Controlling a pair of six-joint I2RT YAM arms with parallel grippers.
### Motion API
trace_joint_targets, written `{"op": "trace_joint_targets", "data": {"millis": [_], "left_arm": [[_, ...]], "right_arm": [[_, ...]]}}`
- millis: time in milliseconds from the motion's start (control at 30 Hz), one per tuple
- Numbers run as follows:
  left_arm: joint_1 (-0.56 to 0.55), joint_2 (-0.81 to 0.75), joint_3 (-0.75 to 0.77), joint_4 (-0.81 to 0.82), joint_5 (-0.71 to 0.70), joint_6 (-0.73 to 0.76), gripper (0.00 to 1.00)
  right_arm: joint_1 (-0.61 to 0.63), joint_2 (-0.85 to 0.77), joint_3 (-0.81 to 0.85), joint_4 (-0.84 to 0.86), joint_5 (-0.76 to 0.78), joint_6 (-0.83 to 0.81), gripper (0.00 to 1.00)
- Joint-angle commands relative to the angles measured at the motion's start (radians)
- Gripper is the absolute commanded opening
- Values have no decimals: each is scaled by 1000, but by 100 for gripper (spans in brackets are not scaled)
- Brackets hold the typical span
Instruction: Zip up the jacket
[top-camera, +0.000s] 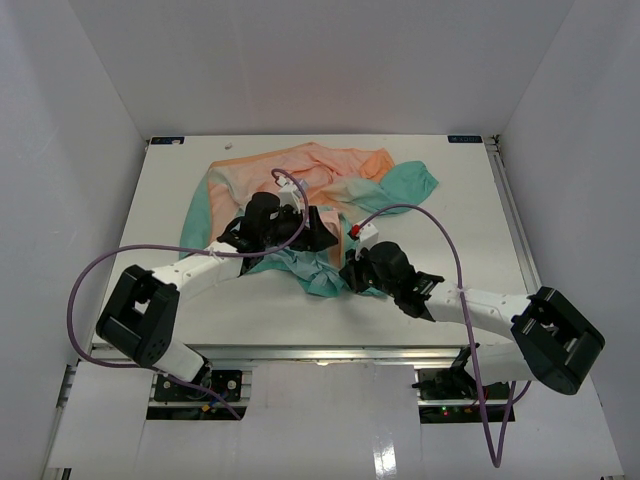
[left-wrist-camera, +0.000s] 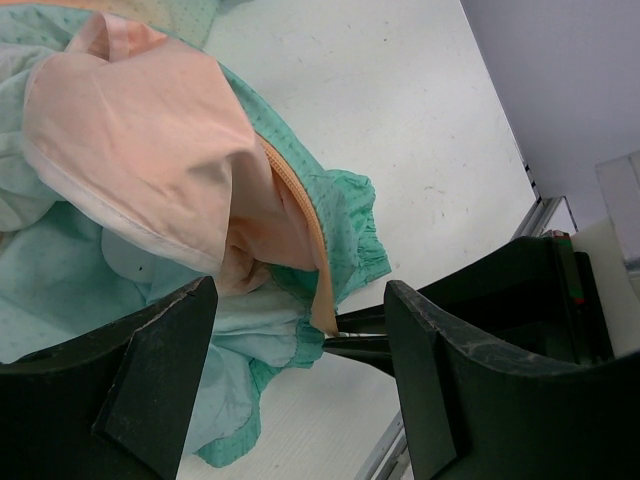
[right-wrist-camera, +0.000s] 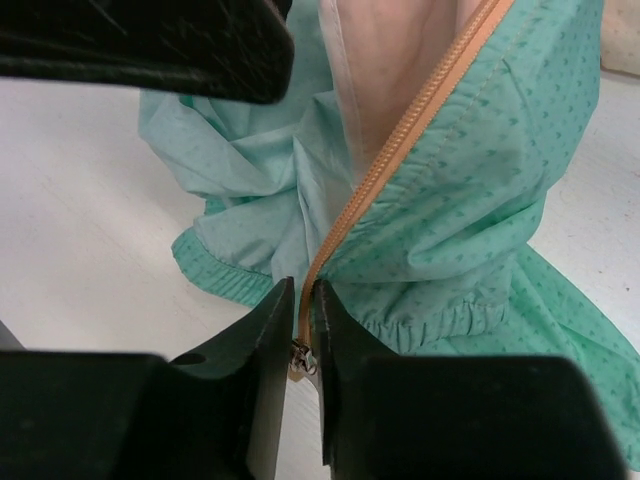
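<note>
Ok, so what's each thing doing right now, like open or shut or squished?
jacket: bunched up on the table.
zipper: bottom end pinched by the right tool.
left tool: open wide, gripping nothing.
right tool: shut on the zipper.

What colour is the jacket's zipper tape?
Peach-orange zipper, clearest in the right wrist view.

The left pincer (left-wrist-camera: 298, 345), fingers (left-wrist-camera: 150, 385) spread wide, hovers over the jacket's (left-wrist-camera: 140, 130) orange zipper tape (left-wrist-camera: 303, 225).
</note>
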Motion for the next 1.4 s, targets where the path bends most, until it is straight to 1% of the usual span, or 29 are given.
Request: {"op": "trace_joint_targets", "data": {"millis": [0, 100, 233, 433, 600, 700, 800, 900, 967, 1000, 1067, 1167, 1300, 1367], "left_arm": [[-3, 2, 15, 22, 37, 23, 79], [-3, 7, 24, 5, 32, 25, 79], [-3, 7, 8, -5, -15, 30, 79], [-3, 32, 24, -25, -25, 46, 79], [-5, 37, 19, -13, -3, 47, 79], [-5, 38, 18, 7, 31, 39, 79], [-7, 46, 28, 21, 55, 35, 79], [-22, 61, 36, 30, 56, 36, 79], [-35, 75, 46, 22, 33, 38, 79], [-41, 75, 52, 22, 33, 38, 79], [-65, 91, 67, -5, -24, 50, 79], [-83, 108, 85, -31, -70, 57, 79], [-90, 138, 95, -34, -89, 46, 78], [-96, 156, 103, -22, -78, 40, 76]], "right_arm": [[13, 6, 1, 98, -3, -6, 27], [19, 17, 6, 109, -18, -15, 37], [24, 28, 11, 114, -37, -20, 44], [23, -36, -24, 123, -27, -16, 47], [24, -103, -44, 113, -26, -11, 51], [23, -121, -54, 118, -26, -4, 52], [24, -131, -55, 98, 11, 8, 51], [24, -175, -71, 82, 95, 32, 50], [23, -219, -86, 59, 179, 62, 50], [23, -241, -93, 59, 181, 73, 50], [23, -302, -122, 33, 286, 109, 51], [23, -375, -161, 24, 360, 127, 52], [21, -418, -185, 22, 375, 130, 53], [21, -417, -185, 19, 377, 126, 53]]}}
